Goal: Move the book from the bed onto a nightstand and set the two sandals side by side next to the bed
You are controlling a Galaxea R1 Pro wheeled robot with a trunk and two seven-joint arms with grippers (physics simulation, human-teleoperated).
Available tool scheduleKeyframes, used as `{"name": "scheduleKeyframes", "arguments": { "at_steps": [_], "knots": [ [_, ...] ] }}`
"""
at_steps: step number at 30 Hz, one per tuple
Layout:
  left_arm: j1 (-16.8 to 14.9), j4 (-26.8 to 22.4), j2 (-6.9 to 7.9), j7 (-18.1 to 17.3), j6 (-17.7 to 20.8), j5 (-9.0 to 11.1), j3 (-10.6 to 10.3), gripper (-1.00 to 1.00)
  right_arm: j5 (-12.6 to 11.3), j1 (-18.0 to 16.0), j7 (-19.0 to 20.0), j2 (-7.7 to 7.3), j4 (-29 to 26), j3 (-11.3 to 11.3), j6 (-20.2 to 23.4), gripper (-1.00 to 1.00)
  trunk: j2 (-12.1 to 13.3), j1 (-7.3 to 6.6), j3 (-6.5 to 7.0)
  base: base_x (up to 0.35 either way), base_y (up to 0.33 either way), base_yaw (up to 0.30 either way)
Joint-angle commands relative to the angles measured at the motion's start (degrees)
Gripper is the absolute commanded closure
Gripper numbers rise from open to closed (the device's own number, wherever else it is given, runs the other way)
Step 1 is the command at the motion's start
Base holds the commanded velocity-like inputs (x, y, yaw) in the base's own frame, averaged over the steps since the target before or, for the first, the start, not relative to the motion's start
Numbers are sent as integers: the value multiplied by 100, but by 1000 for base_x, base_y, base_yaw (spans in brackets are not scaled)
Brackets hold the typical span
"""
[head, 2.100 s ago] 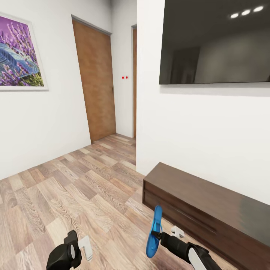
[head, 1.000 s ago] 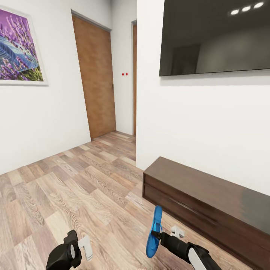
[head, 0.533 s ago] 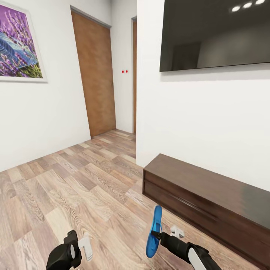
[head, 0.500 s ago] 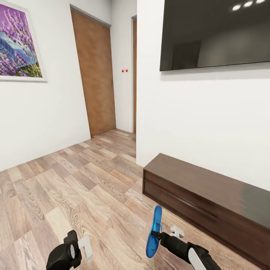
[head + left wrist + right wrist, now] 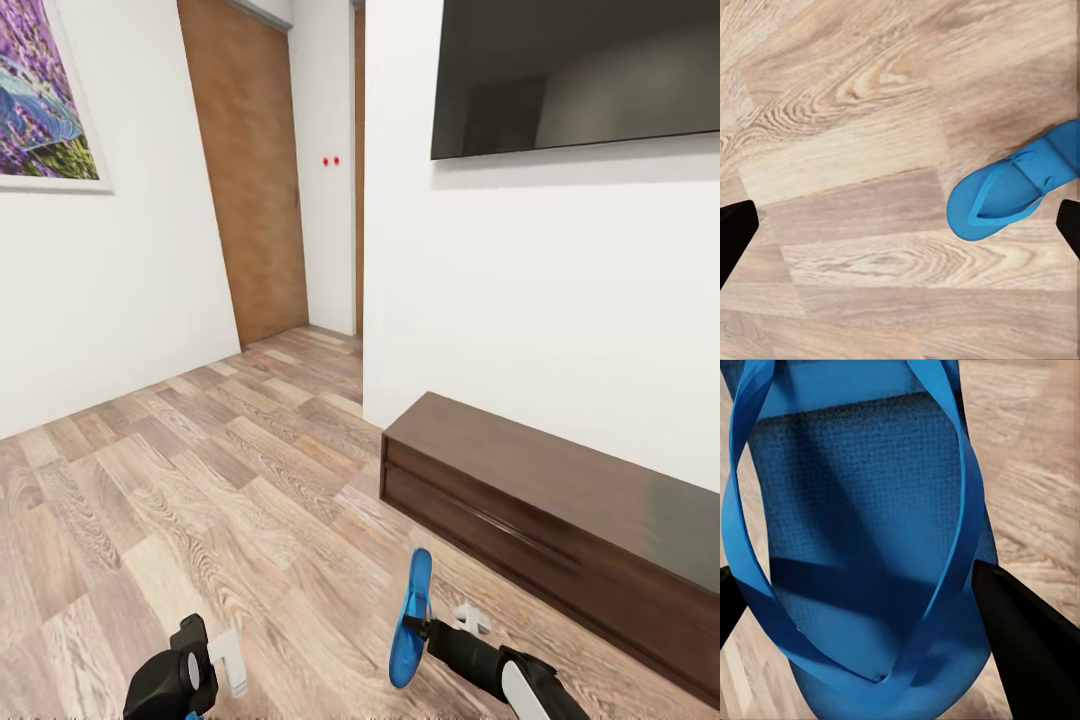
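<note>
My right gripper (image 5: 418, 626) is shut on a bright blue sandal (image 5: 408, 622), holding it on edge above the wood floor near the long cabinet. In the right wrist view the sandal (image 5: 862, 510) sits with its sole and straps between the dark fingers (image 5: 1024, 641). My left gripper (image 5: 226, 660) is open at the lower left. Through the left wrist view, a second blue sandal (image 5: 1016, 187) lies flat on the planks, apart from the fingers (image 5: 733, 240). The book, the bed and the nightstand are out of view.
A long low dark cabinet (image 5: 560, 520) runs along the white wall at the right, under a wall-mounted black screen (image 5: 580, 75). A brown door (image 5: 245, 180) and a narrow passage lie ahead. A purple picture (image 5: 40, 95) hangs at the left. Wood-plank floor (image 5: 200, 480) stretches ahead.
The whole head picture has shifted: screen, door and picture sit higher in frame and the cabinet is nearer, so the camera moved. Both grippers keep the same pose, sandal still held.
</note>
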Motion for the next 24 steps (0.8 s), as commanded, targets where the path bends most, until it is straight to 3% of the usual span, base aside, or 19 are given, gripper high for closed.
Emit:
{"name": "scheduleKeyframes", "arguments": {
  "at_steps": [1, 13, 24],
  "knots": [
    [-3, -8, 5, -36, 26, -36, -16, -100, -66, -2, -5, -4, -6, 11, 39, 100, -4, 1, -28, 0, 0, 0],
    [-3, -13, 5, -37, 25, -35, -10, -100, -57, -2, -5, -4, -5, 11, 39, 100, -20, 32, -294, 0, 0, 0],
    [-3, -8, 5, -28, 23, -35, 132, -100, -57, -2, -5, -4, 2, 11, 39, 100, -35, 60, -538, 0, 0, 0]
  ]
}}
